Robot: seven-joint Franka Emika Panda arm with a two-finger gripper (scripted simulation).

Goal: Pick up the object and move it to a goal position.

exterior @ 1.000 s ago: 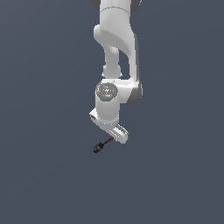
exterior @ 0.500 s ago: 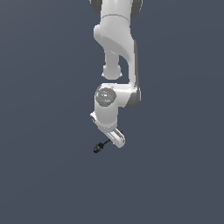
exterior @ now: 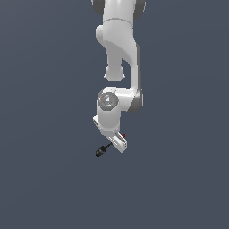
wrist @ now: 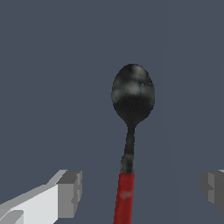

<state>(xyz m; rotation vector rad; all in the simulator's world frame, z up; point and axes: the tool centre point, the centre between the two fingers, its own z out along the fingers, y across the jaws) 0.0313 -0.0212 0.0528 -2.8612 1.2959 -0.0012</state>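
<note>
White jointed robot arm [exterior: 117,67] reaching straight down, wrist bent.
Its white two-finger gripper [wrist: 141,189] hangs low with grey-padded fingers [wrist: 70,192] spread wide apart, neither touching anything.

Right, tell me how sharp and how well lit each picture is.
Exterior view: flat, even light, no cast shadows, the spoon tiny and coarse beside the gripper. Wrist view: spoon large, its black bowl blotchy with pale highlights, edges soft and pixelated; fingers jagged-edged, background plain grey.

Readable text: none in either view.
Spoon [wrist: 131,131]: no lettering or brand.
Arm [exterior: 118,53]: no label, number or sign.
</note>
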